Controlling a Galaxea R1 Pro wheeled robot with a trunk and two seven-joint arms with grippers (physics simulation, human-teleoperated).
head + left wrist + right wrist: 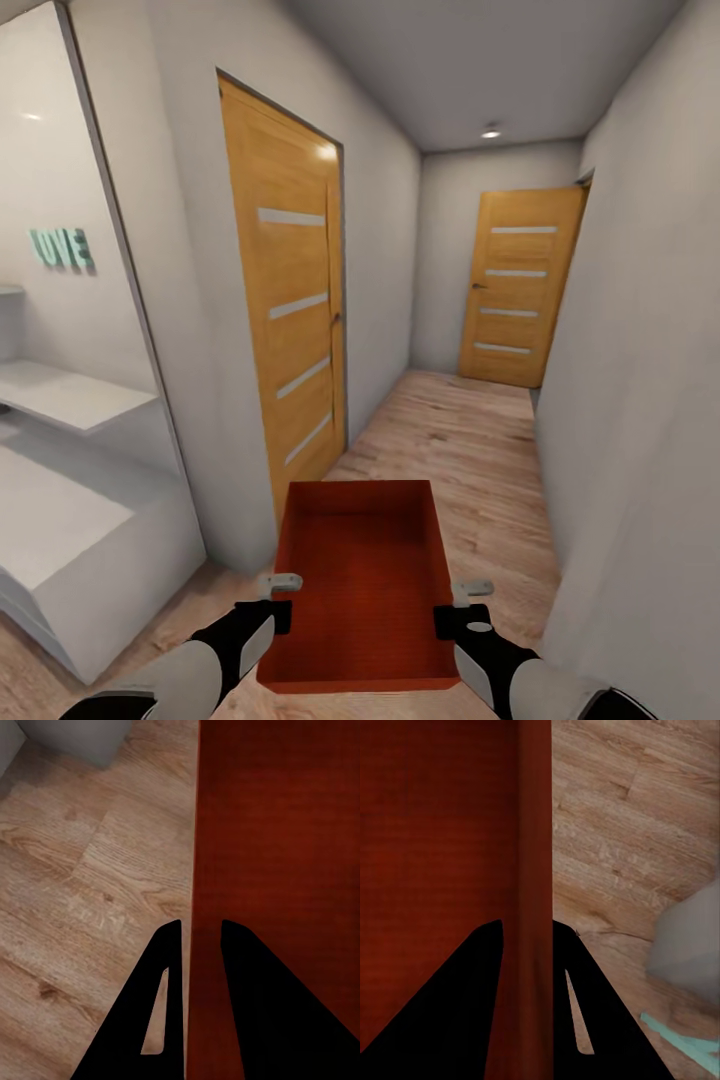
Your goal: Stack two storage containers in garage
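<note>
An orange-red storage container (365, 590) hangs in front of me over light wood-plank flooring in a hallway, carried between both arms. My left gripper (280, 598) is shut on its left wall, and in the left wrist view that thin wall (196, 832) runs between the black fingers (169, 967) of the left gripper (201, 934). My right gripper (458, 606) is shut on the right wall; in the right wrist view the wall (534, 832) passes between the fingers of the right gripper (529, 930). The tub's inside is empty.
A narrow corridor runs ahead. A wooden door (292, 330) stands in the left wall and another wooden door (518, 285) closes the far end. A white wall (640, 400) is close on the right. White shelves (70, 480) sit in an opening at left.
</note>
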